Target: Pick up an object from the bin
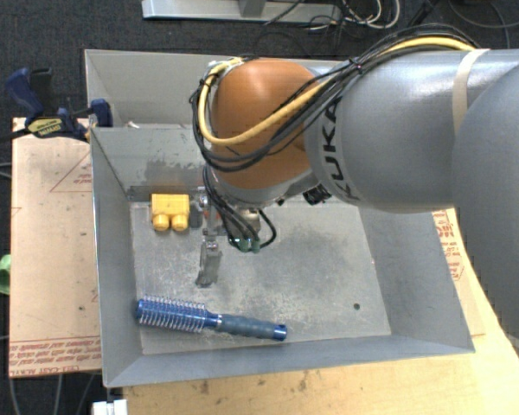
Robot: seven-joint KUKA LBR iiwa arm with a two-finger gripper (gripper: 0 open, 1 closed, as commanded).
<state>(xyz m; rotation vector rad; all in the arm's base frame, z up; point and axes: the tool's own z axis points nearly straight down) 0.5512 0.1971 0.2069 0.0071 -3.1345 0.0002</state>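
Claw (208,273) hangs low at centre-left of frame, over bare floor of grey bin (112,258); we cannot tell whether open or closed. Directly above it we see orange cover (259,119), looped by yellow and black cables (242,150). Yellow block (170,212) lies just upper left of claw, apart from it. Blue hairbrush (209,319) lies below claw along bin's lower edge, bristle head at left.

Dark carpet floor (43,24) is showing at the top and left. Loose cables (361,5) are trailing across it at the top, beside a grey metal stand base (225,5) lying flat.
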